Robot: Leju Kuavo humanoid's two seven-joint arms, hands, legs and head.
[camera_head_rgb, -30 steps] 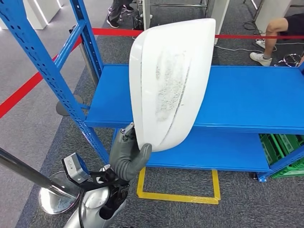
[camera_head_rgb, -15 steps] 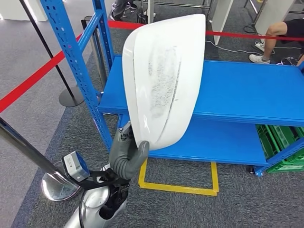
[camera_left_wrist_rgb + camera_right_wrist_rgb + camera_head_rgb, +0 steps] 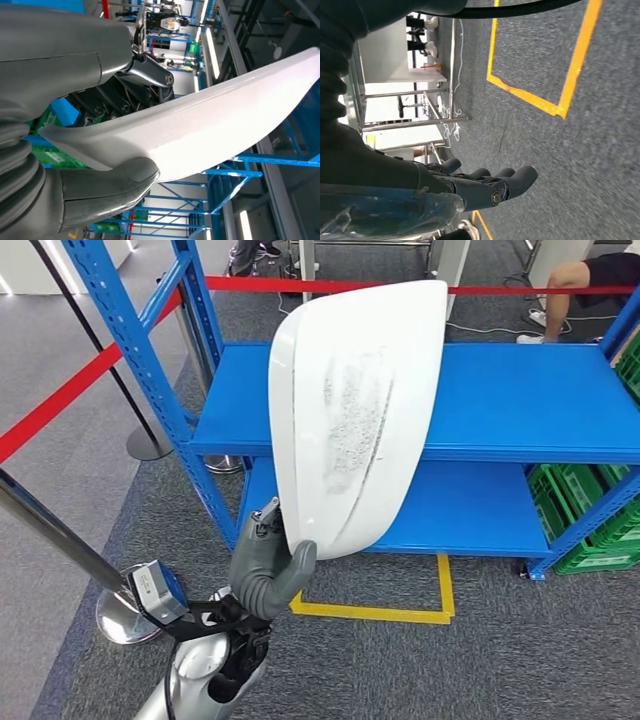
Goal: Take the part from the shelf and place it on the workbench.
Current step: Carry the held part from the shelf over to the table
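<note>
A large white curved shell part (image 3: 355, 410) with a grey scuffed patch stands upright in front of the blue shelf (image 3: 521, 405). My left hand (image 3: 266, 568) grips its lower edge, thumb on the near face, fingers behind it. Seen from the left wrist, the thumb (image 3: 109, 192) and fingers clamp the part's thin white edge (image 3: 211, 130). My right hand (image 3: 486, 185) hangs over the grey carpet with its fingers loosely extended and nothing in them.
The shelf's blue upright (image 3: 143, 360) stands at the left. A red barrier belt (image 3: 60, 405) runs between stanchions (image 3: 121, 615). Green crates (image 3: 589, 520) sit under the shelf at the right. A yellow floor marking (image 3: 377, 612) lies below. A person's leg (image 3: 562, 285) shows at far right.
The whole scene has shifted: the camera has moved, with the shelf now higher in the picture and more green crates showing. My left hand keeps holding the part the same way.
</note>
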